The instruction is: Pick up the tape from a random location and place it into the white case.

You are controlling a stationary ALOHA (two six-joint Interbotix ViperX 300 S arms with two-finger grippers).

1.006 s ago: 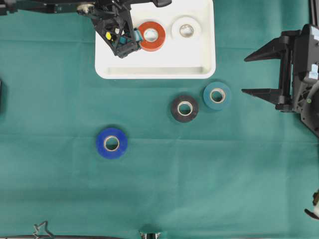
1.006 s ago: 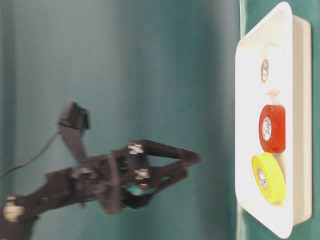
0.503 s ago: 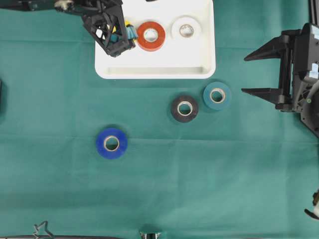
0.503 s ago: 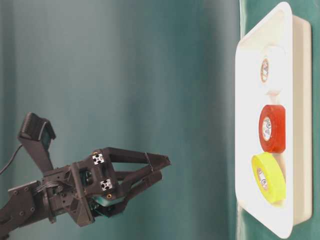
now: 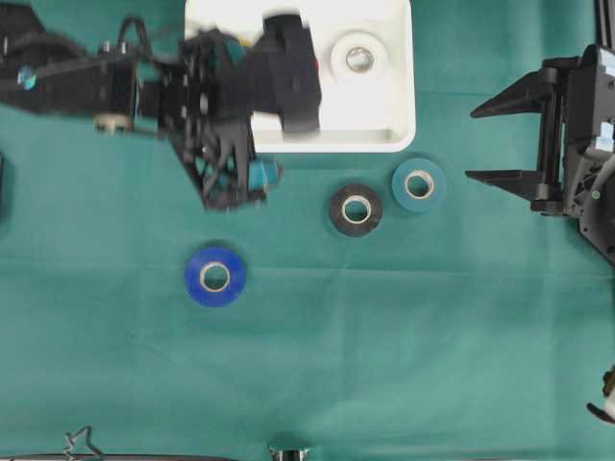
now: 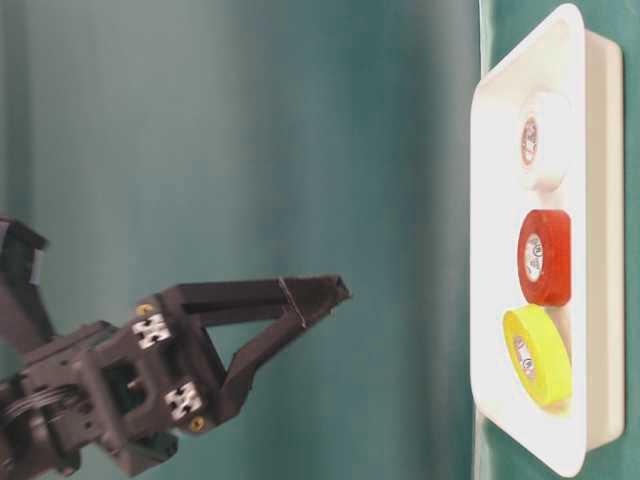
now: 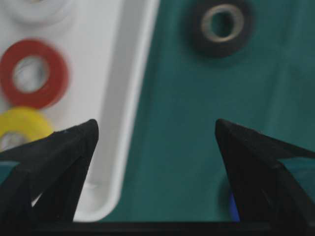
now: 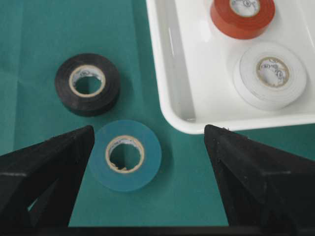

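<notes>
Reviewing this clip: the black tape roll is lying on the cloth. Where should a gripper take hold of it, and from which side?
Probably from straight above. The black tape roll lies flat with its core hole facing up, so either span the outer wall or put one finger down the hole and one outside. The teal roll sits close on one side, so set the fingers on the sides away from it.

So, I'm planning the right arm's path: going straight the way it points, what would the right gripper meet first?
Probably the teal tape roll, just ahead of the right gripper; depth is unclear.
</notes>
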